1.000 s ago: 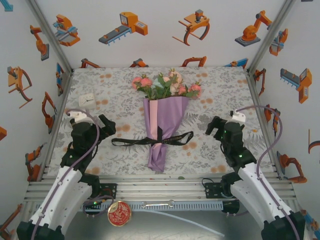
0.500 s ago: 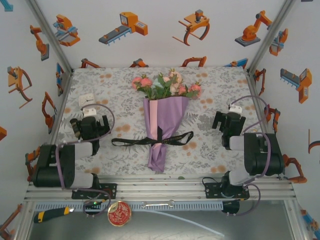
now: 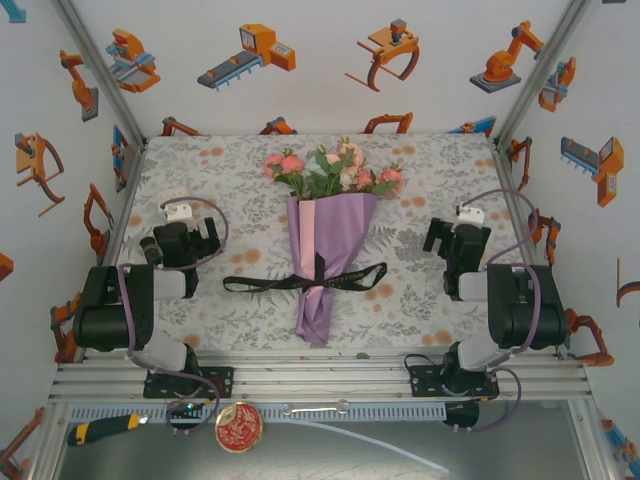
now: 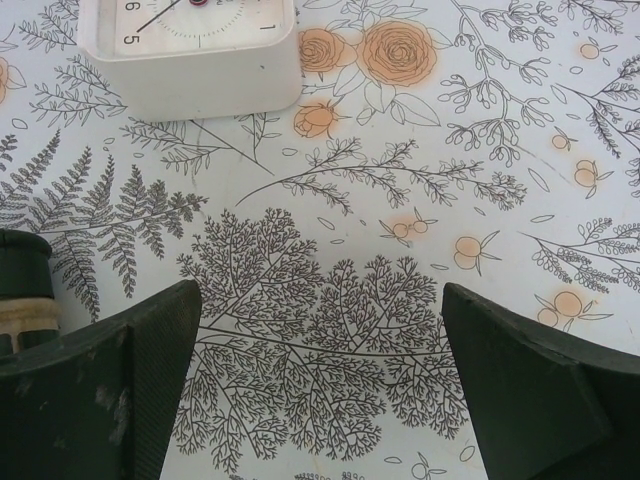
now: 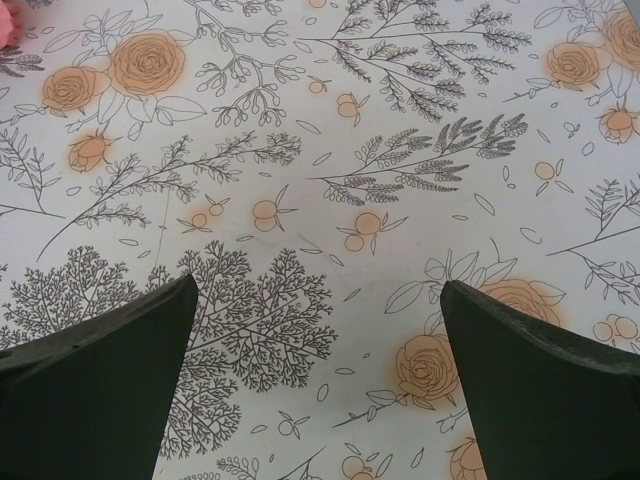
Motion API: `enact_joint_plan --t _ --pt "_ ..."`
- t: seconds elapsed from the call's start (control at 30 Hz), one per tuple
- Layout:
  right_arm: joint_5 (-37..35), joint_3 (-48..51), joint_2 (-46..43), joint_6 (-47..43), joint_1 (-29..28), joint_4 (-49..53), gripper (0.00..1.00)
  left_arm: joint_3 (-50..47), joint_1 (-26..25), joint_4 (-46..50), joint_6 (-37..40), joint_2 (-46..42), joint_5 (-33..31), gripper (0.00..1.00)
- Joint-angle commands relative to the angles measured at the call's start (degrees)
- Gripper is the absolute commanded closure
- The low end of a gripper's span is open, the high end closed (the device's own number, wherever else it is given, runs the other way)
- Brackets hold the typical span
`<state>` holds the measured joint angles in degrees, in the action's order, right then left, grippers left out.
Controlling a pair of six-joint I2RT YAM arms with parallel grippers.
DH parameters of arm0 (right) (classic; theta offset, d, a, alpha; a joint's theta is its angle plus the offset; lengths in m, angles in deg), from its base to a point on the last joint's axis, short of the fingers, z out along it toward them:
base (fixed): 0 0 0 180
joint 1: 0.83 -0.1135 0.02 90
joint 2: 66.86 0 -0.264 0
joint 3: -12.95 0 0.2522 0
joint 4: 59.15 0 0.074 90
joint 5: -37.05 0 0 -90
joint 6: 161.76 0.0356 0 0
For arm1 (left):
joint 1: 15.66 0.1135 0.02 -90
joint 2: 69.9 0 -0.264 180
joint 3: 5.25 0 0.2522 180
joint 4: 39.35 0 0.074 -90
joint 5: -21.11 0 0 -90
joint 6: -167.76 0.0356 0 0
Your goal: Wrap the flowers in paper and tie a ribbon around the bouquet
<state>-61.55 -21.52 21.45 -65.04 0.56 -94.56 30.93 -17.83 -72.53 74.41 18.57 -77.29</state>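
- The bouquet, pink and cream blooms bundled in a lilac-purple cone, lies at the middle of the grey fern-and-rose printed tablecloth. Its wide end points toward the far wall and its narrow tip toward the arm bases.
- The pink and cream flowers with green leaves spill out of the cone's wide end.
- The thin lilac-purple paper wraps the stems, with a pink strip of its other face showing along the left fold.
- The long narrow black ribbon is tied around the cone's lower part, its ends trailing flat to left and right.
- The left gripper hangs over bare cloth well left of the bouquet, jaws spread wide and holding nothing. A white square plastic clock sits just beyond it.
- The right gripper hangs well right of the bouquet, jaws wide apart and empty.
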Motion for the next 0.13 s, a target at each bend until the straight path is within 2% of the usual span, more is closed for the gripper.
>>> enact_joint_plan --t 0.0,0.1 --pt "0.47 -0.93 0.19 -0.94 0.46 -1.71 0.01 0.88 0.17 -0.78 0.78 -0.27 1.07 0.03" --pt "-0.01 0.74 -0.22 -0.85 0.44 -3.89 0.01 0.94 0.21 -0.76 0.75 -0.22 1.04 0.03"
